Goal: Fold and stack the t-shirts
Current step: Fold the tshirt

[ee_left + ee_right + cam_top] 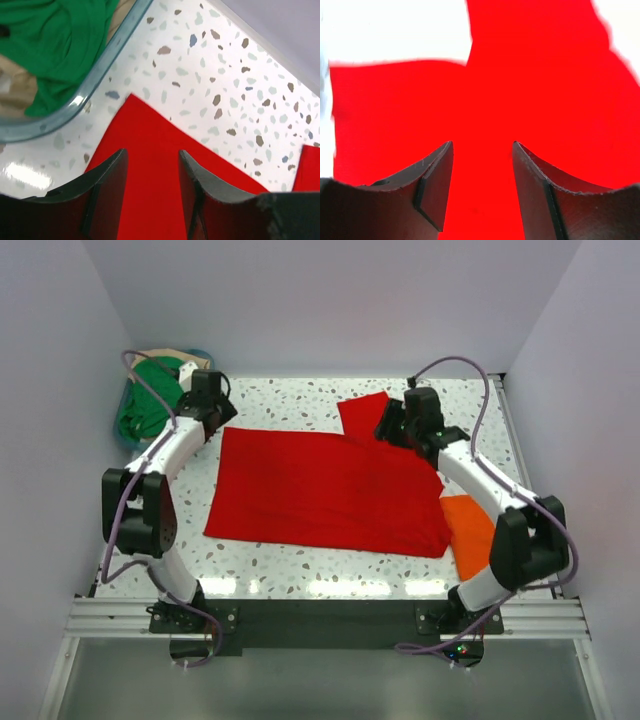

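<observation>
On speckled tabletop [300,400], smooth flat red t-shirt [320,490], left claw [152,155], right claw [482,146] both parted, empty.

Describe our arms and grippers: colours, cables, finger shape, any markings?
The left arm and right arm have white curved links with black joint housings; a thin purple cable loops along each. The left gripper and right gripper carry two matt black, tapering fingers. No markings visible.

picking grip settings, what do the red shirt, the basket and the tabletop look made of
Red shirt: matte cloth, lying limp and flat. Basket: likely plastic, smooth translucent teal rim. Tabletop: glossy speckled stone-look surface, possibly laminate, reflecting lights.
</observation>
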